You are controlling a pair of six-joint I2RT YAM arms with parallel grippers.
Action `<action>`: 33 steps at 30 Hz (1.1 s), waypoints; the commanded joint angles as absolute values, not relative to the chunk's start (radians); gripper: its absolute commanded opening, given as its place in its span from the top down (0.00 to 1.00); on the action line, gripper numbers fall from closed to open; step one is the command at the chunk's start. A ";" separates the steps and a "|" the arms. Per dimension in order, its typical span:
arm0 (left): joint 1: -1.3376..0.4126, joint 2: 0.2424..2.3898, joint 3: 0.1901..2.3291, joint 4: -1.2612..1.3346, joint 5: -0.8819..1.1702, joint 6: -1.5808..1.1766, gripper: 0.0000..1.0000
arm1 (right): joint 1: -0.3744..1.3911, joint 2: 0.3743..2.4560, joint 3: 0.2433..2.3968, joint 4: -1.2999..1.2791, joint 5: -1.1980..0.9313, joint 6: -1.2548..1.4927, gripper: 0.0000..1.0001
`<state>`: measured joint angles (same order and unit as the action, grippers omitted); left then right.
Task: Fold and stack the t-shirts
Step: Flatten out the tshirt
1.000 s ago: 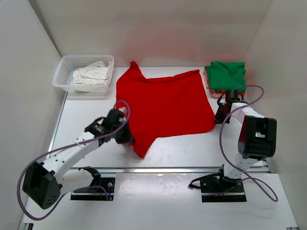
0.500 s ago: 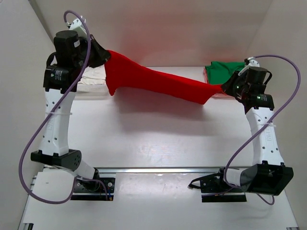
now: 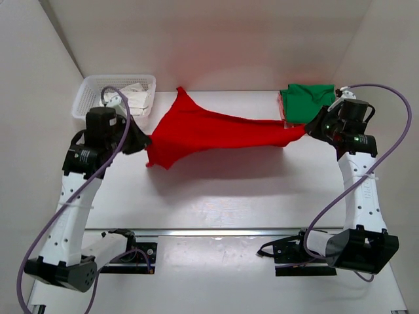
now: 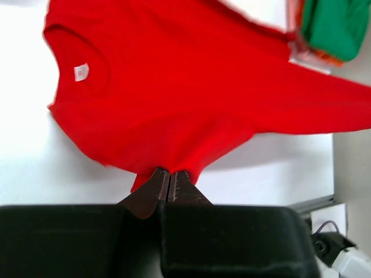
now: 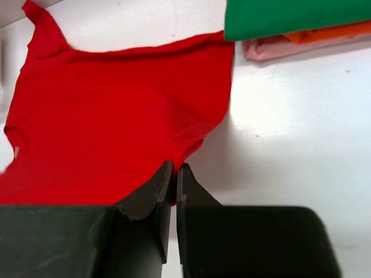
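Note:
The red t-shirt (image 3: 209, 131) hangs stretched between both arms above the table, its far edge trailing toward the back. My left gripper (image 3: 147, 139) is shut on its left edge; in the left wrist view the red t-shirt (image 4: 174, 87) spreads out beyond the pinched fingertips of the left gripper (image 4: 168, 172). My right gripper (image 3: 308, 129) is shut on the right edge, and in the right wrist view red cloth (image 5: 116, 127) runs into the right gripper (image 5: 175, 168). A folded green t-shirt (image 3: 308, 101) lies on a salmon-pink one (image 5: 290, 47) at the back right.
A white mesh basket (image 3: 88, 98) with off-white cloth (image 3: 134, 98) inside stands at the back left. White walls close in the table on the left, back and right. A metal rail (image 3: 222, 230) runs along the near edge.
Both arms have risen since a second ago, the right one most. The red shirt now hangs higher and spreads narrower, still held at both ends.

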<state>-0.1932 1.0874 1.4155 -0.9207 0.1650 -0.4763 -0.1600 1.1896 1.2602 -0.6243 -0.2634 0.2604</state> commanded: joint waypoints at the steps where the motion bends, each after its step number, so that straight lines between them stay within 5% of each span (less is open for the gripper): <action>1: -0.198 0.999 1.332 -0.920 0.161 -0.480 1.00 | -0.195 1.144 1.249 -0.624 -0.282 0.221 1.00; 14: -0.282 0.753 0.907 -0.882 0.301 -0.591 1.00 | -0.149 1.020 1.000 -0.722 -0.201 0.245 1.00; 33: -0.259 0.841 0.841 -0.821 0.304 -0.572 1.00 | -0.138 1.086 0.827 -0.838 -0.210 0.207 1.00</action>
